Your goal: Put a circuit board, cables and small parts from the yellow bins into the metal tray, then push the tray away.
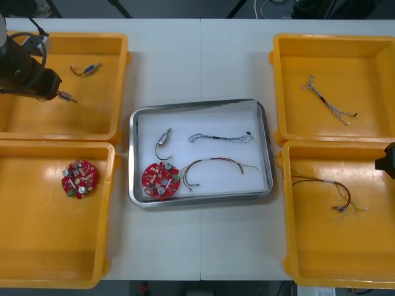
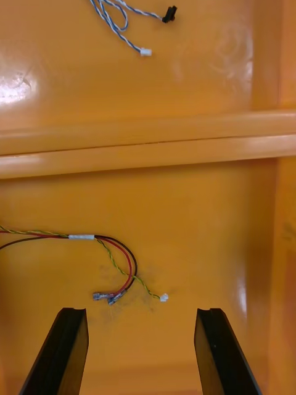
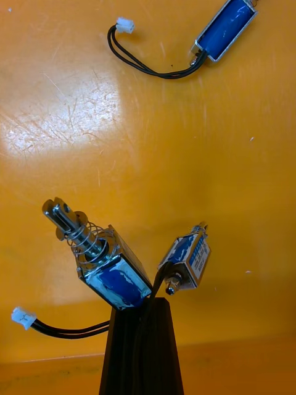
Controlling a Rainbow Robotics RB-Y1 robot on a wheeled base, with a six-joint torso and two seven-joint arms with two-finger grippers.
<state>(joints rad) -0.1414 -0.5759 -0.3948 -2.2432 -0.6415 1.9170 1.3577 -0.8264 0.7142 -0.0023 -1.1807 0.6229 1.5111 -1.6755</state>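
Over the far left yellow plastic bin (image 1: 99, 111), the left gripper (image 3: 143, 303) is seen with its black fingers pressed nearly together, pinched on a small metal part with a blue-wrapped body and a coiled spring (image 3: 102, 262). Its black leads (image 3: 68, 330) are partly hidden behind the fingers, so the exact grip point is hard to make out. A second blue-wrapped metal part (image 3: 188, 262) is tucked just beside the fingertips; whether it is gripped too cannot be told. A third blue-wrapped part (image 3: 225, 28) lies farther off on the glossy, scratched floor.

At the table's right edge, the right gripper (image 2: 140, 311) is largely cut off in the front view. Its fingers are spread above the near right yellow bin (image 1: 345, 246), with a red, yellow and black cable (image 2: 117, 265) lying just ahead of them.

Between the bins, the shiny metal tray (image 1: 203, 117), white inside, is already loaded with a round red circuit board (image 1: 160, 177), a twisted blue and white cable (image 1: 221, 137), a thin red and yellow cable (image 1: 216, 165) and a small silvery metal part (image 1: 163, 138).
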